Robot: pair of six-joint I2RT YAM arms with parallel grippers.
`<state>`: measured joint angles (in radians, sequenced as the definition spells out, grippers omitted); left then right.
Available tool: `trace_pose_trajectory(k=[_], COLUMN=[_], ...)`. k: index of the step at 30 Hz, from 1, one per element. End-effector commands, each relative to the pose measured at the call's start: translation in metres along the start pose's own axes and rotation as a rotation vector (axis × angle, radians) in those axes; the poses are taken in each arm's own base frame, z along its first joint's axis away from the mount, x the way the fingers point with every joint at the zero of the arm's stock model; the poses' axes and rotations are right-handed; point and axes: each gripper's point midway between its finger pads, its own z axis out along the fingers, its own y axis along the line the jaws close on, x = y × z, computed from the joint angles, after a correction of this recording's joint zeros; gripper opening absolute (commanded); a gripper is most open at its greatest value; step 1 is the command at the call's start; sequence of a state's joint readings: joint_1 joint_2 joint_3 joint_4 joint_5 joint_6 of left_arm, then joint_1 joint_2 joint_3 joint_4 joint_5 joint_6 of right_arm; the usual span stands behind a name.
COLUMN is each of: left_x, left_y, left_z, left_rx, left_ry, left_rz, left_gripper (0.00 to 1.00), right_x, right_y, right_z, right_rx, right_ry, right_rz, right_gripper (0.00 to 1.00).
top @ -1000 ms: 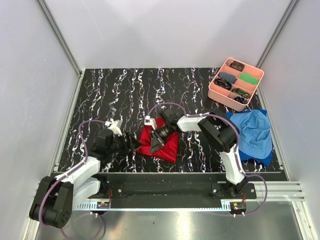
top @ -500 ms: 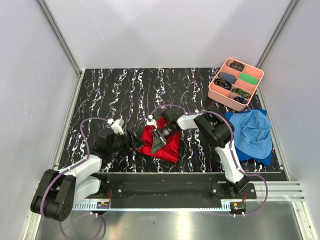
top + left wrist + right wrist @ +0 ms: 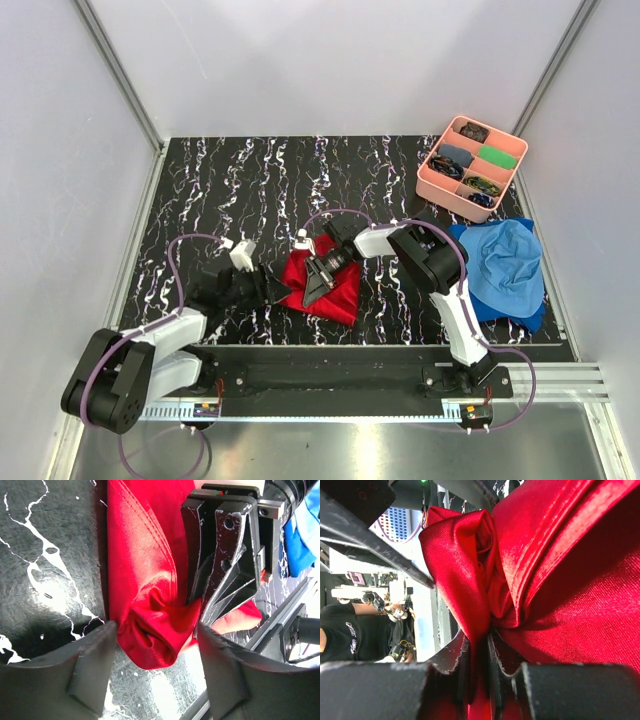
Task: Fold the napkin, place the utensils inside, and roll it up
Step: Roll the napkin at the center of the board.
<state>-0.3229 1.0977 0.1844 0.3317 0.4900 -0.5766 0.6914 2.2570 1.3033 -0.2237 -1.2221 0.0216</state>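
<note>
Napkin (image 3: 342, 288) lies bunched at centre of the overhead view. Right gripper (image 3: 479, 644) is clamped on its fold. Left gripper (image 3: 156, 629), nearer, is open, jaws straddling the rolled end straight ahead.

Top view evenly bright under soft diffuse light, faint shadows, pale glare on the metal strip (image 3: 380, 450) at the near edge, satin sheen on the red napkin (image 3: 555, 555), left gripper (image 3: 154, 640) dark and blurred up close, right wrist background washed out
</note>
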Motion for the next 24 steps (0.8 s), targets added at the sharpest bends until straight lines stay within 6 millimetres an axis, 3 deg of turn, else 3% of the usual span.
trace_pose_trajectory(k=[1,5,9,12,14,17,24], left_x=[-0.006,-0.008,-0.010,-0.009,-0.009,-0.009,-0.004], left_y=[0.000,0.005,0.008,0.008,0.008,0.011,0.018], left_z=[0.004,0.007,0.008,0.009,0.010,0.012,0.009], left_rx=[-0.001,-0.032,-0.056,-0.060,-0.066,-0.094,-0.168], left_ry=[-0.026,-0.020,-0.022,-0.011,-0.003,0.023,0.081], left_rz=[0.026,0.017,0.008,0.003,-0.002,-0.017,-0.071], left_gripper=[0.59,0.50,0.30,0.21,0.11,0.02,0.00], right_x=[0.017,0.017,0.014,0.008,0.003,-0.013,-0.061], right_y=[-0.035,-0.035,-0.035,-0.031,-0.028,-0.015,0.034], right_z=[-0.001,-0.001,-0.002,-0.004,-0.007,-0.015,-0.055], right_rx=[0.101,0.106,0.116,0.128,0.155,0.192,0.405], right_ry=[0.017,0.017,0.014,0.005,-0.004,-0.033,-0.176], right_rz=[0.065,0.066,0.060,0.039,0.052,0.009,-0.183], right_gripper=[0.15,0.15,0.18,0.23,0.34,0.48,0.60])
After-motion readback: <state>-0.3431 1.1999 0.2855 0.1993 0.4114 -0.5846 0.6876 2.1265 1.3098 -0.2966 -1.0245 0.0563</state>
